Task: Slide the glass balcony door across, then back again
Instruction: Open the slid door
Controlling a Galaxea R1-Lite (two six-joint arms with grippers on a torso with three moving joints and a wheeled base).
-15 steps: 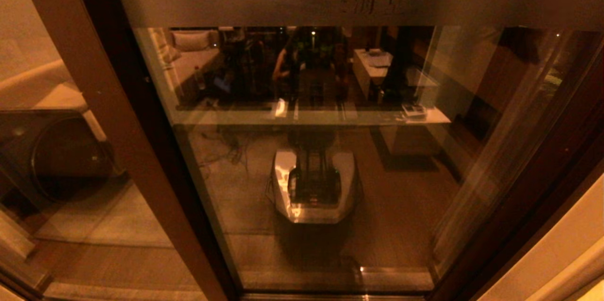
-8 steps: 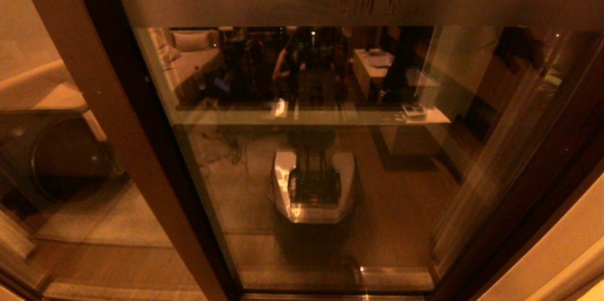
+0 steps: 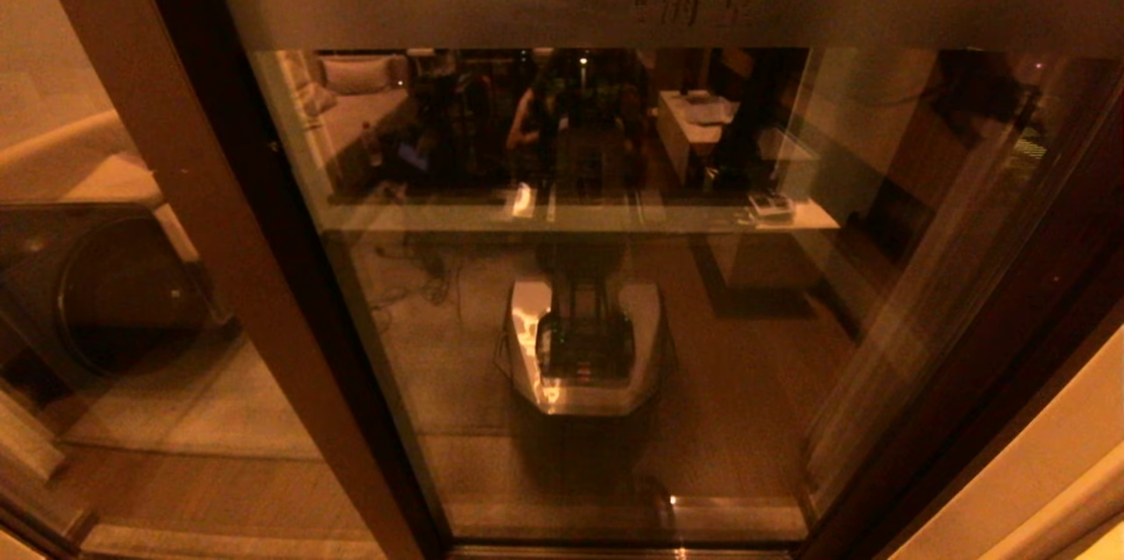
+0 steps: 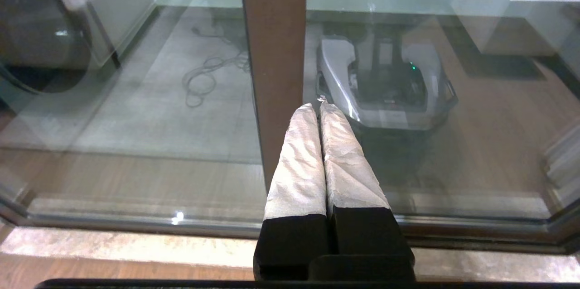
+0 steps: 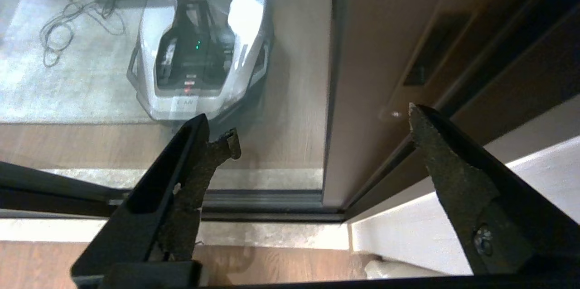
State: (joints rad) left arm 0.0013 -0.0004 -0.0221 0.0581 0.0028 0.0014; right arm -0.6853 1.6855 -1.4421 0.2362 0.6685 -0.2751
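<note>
Head camera sits high and close, tilted down at the tall dark-framed glass balcony door (image 3: 580,279). Left wrist camera looks low along its pressed-together pale claw (image 4: 321,110) toward the lighter brown post (image 4: 274,53). Right wrist camera peers between its spread dark claw (image 5: 321,121) at the door's stile. All three catch the robot's reflected white base (image 3: 584,349).

Glass balcony door (image 3: 571,297) — glossy, frosted band.

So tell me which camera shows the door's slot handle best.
The right wrist view: the slot handle shows as a dark recess in the door's stile, past the open right end effector. The head view shows that stile, but no slot can be made out. The left wrist view misses it.
</note>
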